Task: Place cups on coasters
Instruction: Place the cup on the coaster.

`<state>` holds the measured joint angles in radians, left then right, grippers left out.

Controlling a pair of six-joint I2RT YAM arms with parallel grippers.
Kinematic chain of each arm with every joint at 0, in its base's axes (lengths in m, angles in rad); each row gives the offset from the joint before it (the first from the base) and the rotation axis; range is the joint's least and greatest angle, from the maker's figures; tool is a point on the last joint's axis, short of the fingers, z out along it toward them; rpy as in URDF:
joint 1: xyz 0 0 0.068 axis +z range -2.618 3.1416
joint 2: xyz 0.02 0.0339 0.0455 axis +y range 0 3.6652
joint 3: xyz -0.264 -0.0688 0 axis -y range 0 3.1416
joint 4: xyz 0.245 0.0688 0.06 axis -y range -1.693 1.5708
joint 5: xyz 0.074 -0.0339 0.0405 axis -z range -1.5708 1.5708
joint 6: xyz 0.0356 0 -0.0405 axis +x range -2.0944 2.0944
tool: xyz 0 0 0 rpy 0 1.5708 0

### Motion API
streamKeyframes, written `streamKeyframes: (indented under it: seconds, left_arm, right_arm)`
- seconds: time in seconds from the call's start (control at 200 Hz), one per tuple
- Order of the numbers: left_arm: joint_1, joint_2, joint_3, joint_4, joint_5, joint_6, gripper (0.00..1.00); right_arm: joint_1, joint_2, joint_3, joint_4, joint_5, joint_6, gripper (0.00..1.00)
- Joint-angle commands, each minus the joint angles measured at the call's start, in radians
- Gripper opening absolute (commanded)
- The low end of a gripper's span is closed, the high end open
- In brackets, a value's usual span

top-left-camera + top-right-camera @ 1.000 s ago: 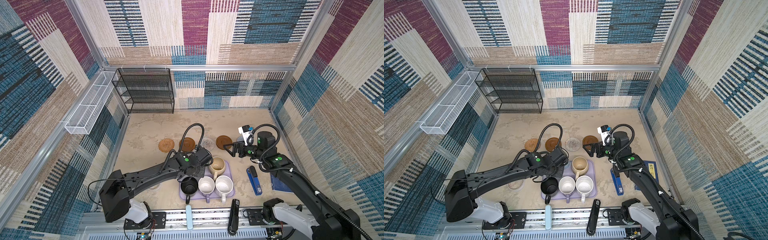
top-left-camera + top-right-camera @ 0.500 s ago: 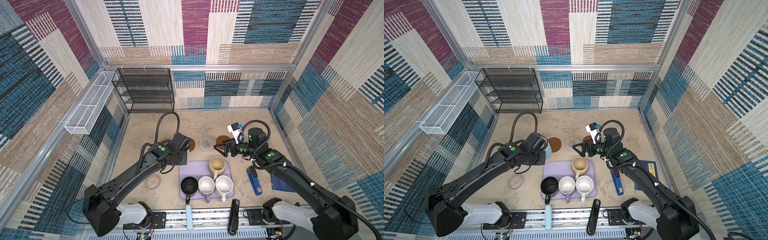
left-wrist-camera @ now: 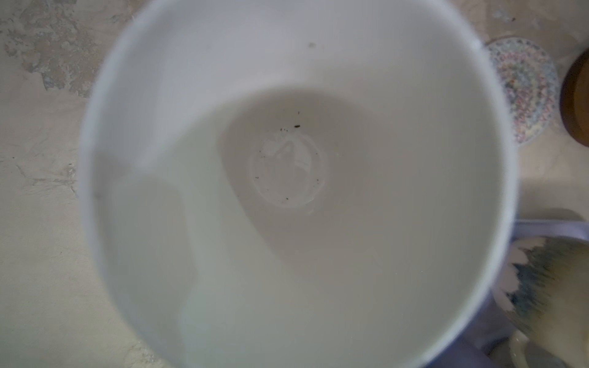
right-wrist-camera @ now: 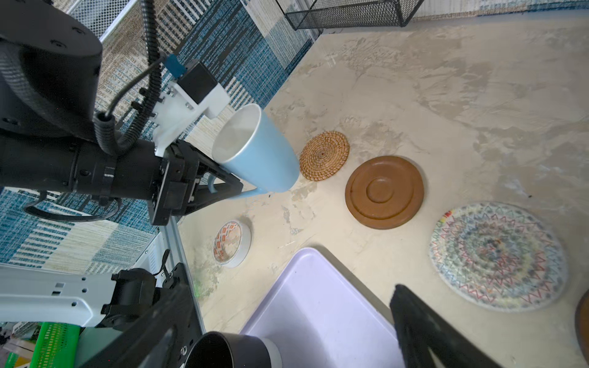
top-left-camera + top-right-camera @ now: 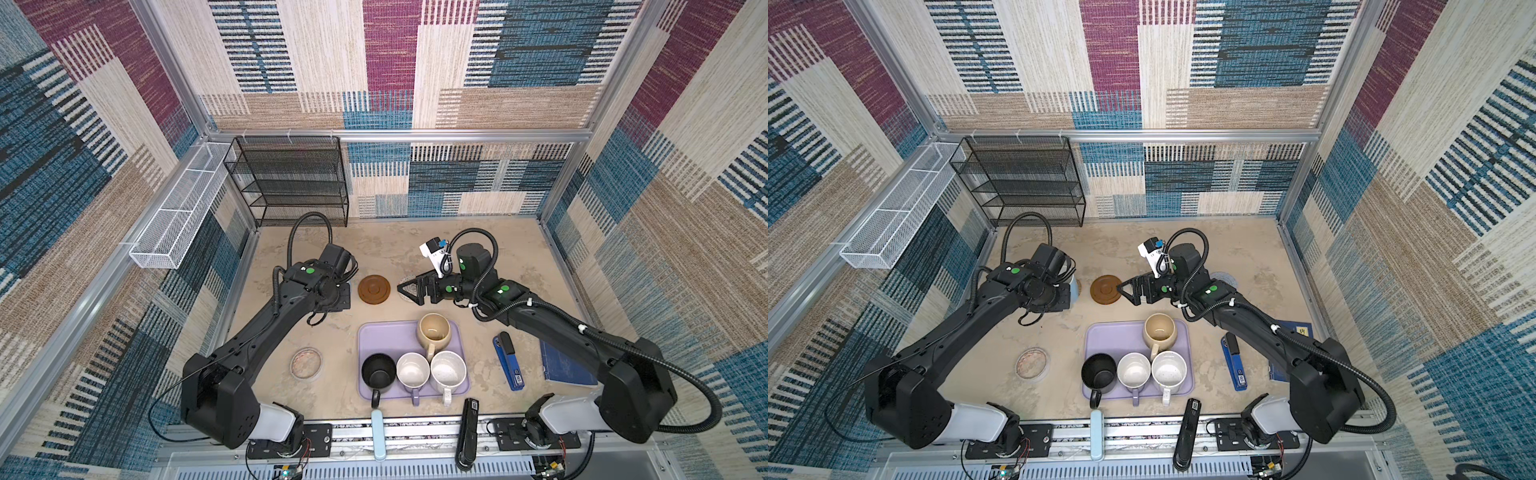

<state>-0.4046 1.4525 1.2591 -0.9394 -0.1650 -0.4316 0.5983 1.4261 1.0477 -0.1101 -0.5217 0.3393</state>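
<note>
- Right wrist view: the left gripper (image 4: 223, 188) is clamped on the handle of the light blue mug (image 4: 255, 149). The mug hangs tilted at the far left, its base just beside the woven rattan coaster (image 4: 324, 155). Whether it touches anything I cannot tell.
- The label on the blue stapler (image 5: 517, 379) and the yellow mark on the blue book (image 5: 1303, 331), both right of the tray, are too small to read.
- The round dish (image 4: 231, 243) has a printed pattern that is not legible.
- The right gripper (image 5: 405, 288) has its fingers spread and holds nothing. It is over the whitish crocheted coaster (image 4: 497, 255), right of the brown wooden coaster (image 5: 374, 289).
- In both top views the left arm hides the rattan coaster and nearly all of the held mug.
- The second brown coaster (image 4: 584, 321) is cut off at the frame edge. The blue-grey coaster (image 5: 1224, 277) is mostly behind the right arm.
- The left wrist view is blurred and filled by the mug's white inside.
- On the lavender tray (image 5: 376, 337), near centre, stand the beige mug (image 5: 433, 330), black mug (image 5: 378, 372), lavender mug (image 5: 412, 370) and speckled white mug (image 5: 448, 371).
</note>
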Motion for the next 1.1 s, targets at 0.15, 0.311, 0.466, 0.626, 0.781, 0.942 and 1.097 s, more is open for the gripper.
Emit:
streamKeyframes:
  seconds: [0.15,0.311,0.466,0.626,0.781,0.942,1.097]
  left_arm:
    - [0.063,0.102,0.029,0.129,-0.039,0.137,0.00]
    - [0.107,0.147,0.037,0.168,-0.013,0.179,0.00]
    - [0.126,0.174,0.040,0.195,0.004,0.192,0.00]
    - [0.141,0.199,0.033,0.215,0.006,0.202,0.00]
    - [0.163,0.215,0.020,0.252,0.031,0.213,0.00]
    - [0.164,0.235,0.041,0.238,0.034,0.214,0.00]
    - [0.165,0.230,0.019,0.260,0.025,0.215,0.00]
  right_arm:
    - [0.032,0.092,0.079,0.059,0.015,0.030,1.00]
    - [0.032,0.117,0.083,0.056,0.022,0.032,1.00]
    - [0.032,0.131,0.082,0.061,0.026,0.027,0.99]
    - [0.035,0.174,0.120,0.061,0.012,0.034,1.00]
    - [0.037,0.196,0.148,0.055,0.013,0.032,0.99]
    - [0.037,0.204,0.145,0.051,0.021,0.031,1.00]
    - [0.038,0.221,0.148,0.052,0.020,0.032,1.00]
